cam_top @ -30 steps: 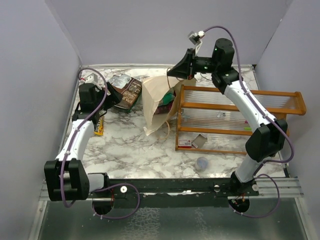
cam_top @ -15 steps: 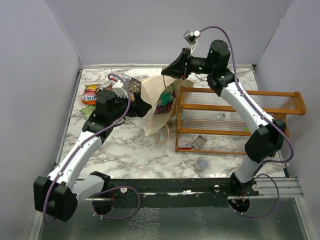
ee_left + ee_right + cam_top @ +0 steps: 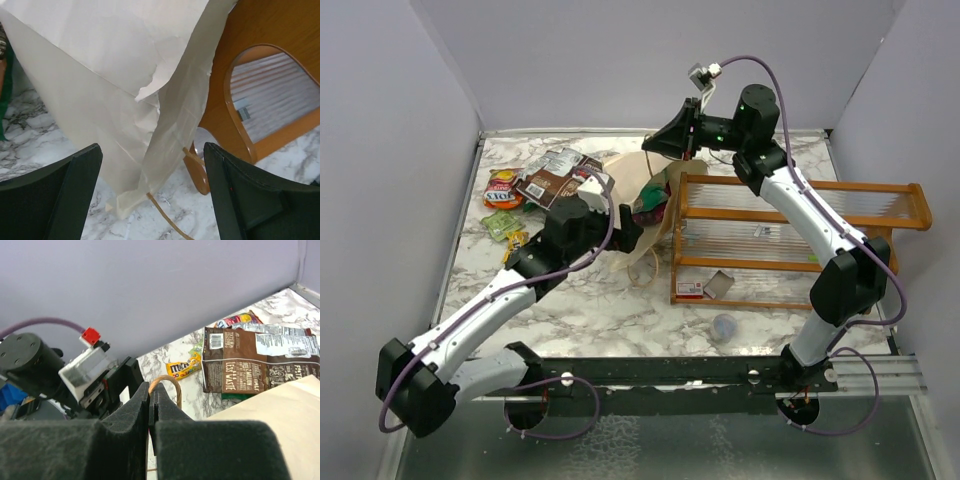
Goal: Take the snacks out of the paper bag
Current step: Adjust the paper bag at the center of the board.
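The beige paper bag (image 3: 626,190) stands tilted against the orange rack. My right gripper (image 3: 656,143) is shut on its string handle (image 3: 168,384) and holds the top up. Purple-magenta and green packets (image 3: 651,200) show in the bag's mouth. Dark brown packets (image 3: 552,176), a red-orange-yellow one (image 3: 503,188), a green one (image 3: 502,225) and a yellow one (image 3: 514,243) lie on the table at back left. My left gripper (image 3: 634,232) is open and empty at the bag's lower end (image 3: 115,80), with a loose string handle (image 3: 165,215) beyond the jaws.
The orange wooden rack (image 3: 790,240) with clear ribbed panels stands right of the bag, its end close to my left gripper (image 3: 250,35). A red-and-white card and a grey box (image 3: 705,285) lie in its lowest level, and a grey round cap (image 3: 724,326) lies in front of it.
My left arm has swung from the back left corner across to the bag's lower end. My right gripper has kept hold of the handle and shifted slightly left.
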{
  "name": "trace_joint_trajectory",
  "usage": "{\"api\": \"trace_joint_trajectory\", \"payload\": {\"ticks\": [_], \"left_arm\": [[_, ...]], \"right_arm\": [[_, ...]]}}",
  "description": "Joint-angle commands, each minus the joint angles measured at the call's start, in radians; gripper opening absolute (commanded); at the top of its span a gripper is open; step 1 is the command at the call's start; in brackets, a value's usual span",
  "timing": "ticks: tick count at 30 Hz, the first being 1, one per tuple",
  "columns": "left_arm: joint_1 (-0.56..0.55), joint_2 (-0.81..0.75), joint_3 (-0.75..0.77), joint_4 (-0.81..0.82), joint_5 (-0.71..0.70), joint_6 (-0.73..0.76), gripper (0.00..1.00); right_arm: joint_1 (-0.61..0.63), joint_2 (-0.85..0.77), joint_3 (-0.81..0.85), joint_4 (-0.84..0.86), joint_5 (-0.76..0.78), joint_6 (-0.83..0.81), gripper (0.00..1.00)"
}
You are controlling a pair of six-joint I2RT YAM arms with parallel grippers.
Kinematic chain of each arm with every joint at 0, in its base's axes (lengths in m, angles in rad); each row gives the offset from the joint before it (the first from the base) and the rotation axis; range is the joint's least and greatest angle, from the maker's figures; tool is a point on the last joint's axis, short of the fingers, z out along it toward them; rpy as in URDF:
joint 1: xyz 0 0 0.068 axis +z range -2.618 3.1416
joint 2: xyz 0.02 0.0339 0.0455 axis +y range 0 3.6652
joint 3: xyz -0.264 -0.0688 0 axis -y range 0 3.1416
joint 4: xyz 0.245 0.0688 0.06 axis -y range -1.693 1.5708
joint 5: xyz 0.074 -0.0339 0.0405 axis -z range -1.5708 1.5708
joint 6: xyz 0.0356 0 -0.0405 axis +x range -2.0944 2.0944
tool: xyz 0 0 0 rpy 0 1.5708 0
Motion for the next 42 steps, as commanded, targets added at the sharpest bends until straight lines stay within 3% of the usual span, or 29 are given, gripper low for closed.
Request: {"api": "trace_joint_trajectory", "payload": {"ticks": [1,8,13,27,38,42], "left_arm": [[-0.079,0.075,0.088,-0.066,-0.343,0.042,0.81],[-0.094,0.209,0.161,-0.022,-0.391,0.057,0.66],[-0.092,0.317,0.267,-0.019,-0.483,0.079,0.52],[-0.052,0.601,0.597,0.043,-0.454,0.191,0.5],[-0.025,0.756,0.839,0.026,-0.37,0.325,0.49],[-0.019,0.748,0.827,-0.004,-0.421,0.34,0.49]], "right_arm": [[0.006,-0.038,0.045,-0.061,0.071,-0.059,0.01],[0.003,-0.109,0.058,-0.185,0.307,-0.232,0.01],[-0.022,-0.167,0.022,-0.224,0.483,-0.263,0.01],[-0.044,-0.359,-0.188,-0.154,0.736,-0.31,0.01],[-0.044,-0.385,-0.226,-0.111,0.784,-0.308,0.01],[-0.044,-0.33,-0.179,-0.13,0.636,-0.34,0.01]]}}
